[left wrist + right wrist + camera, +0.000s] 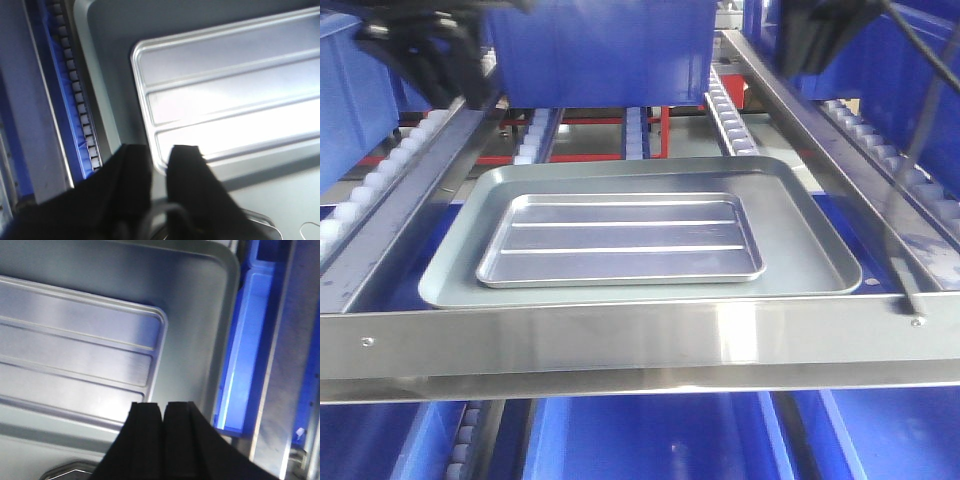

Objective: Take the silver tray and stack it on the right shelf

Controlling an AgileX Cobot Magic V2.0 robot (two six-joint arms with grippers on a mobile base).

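Observation:
The silver tray [620, 240], shiny with two long ridges, lies flat inside a larger dull grey tray [800, 250] on the middle shelf, behind its steel front crossbar [570, 345]. In the left wrist view my left gripper [160, 152] hangs above the silver tray's [225, 85] near-left corner. Its fingers are a little apart and hold nothing. In the right wrist view my right gripper [162, 407] is shut and empty, over the silver tray's [75, 350] right end. Both arms show as dark blurs at the top of the front view.
A blue bin [600, 50] stands on the rollers behind the trays. White roller tracks [730, 115] run back along the rack, and a steel side rail [820, 140] slants on the right. Blue bins [650, 440] sit below the crossbar. A black cable [905, 170] hangs at right.

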